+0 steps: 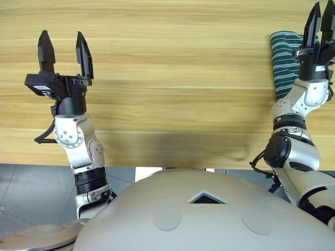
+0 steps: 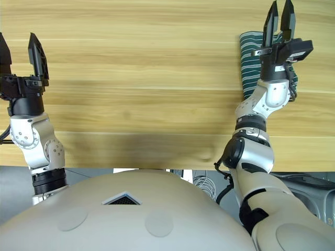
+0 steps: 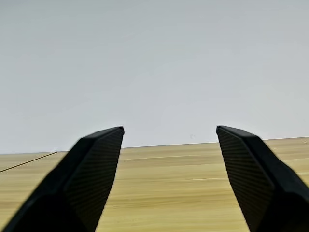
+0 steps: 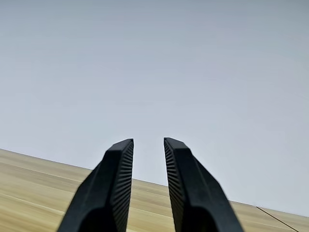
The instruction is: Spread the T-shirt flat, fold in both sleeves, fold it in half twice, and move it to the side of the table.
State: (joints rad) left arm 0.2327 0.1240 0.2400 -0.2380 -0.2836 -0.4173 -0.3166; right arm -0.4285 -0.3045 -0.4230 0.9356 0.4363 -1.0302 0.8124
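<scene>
The T-shirt (image 2: 251, 63), dark green with thin white stripes, lies folded into a narrow bundle on the right side of the wooden table (image 1: 172, 78). My right gripper (image 2: 281, 4) is held up above the bundle's far end, its fingers only a narrow gap apart and nothing between them; the arm hides part of the cloth. In the right wrist view the right gripper (image 4: 148, 141) points over the table's far edge. My left gripper (image 1: 63, 34) is raised over the left side of the table, wide open and empty, far from the shirt; the left wrist view shows the left gripper (image 3: 170, 129) the same way.
Bare wood stretches between the two arms. The table's near edge runs just in front of my body, with grey floor below it on the left. A plain pale wall stands beyond the far edge.
</scene>
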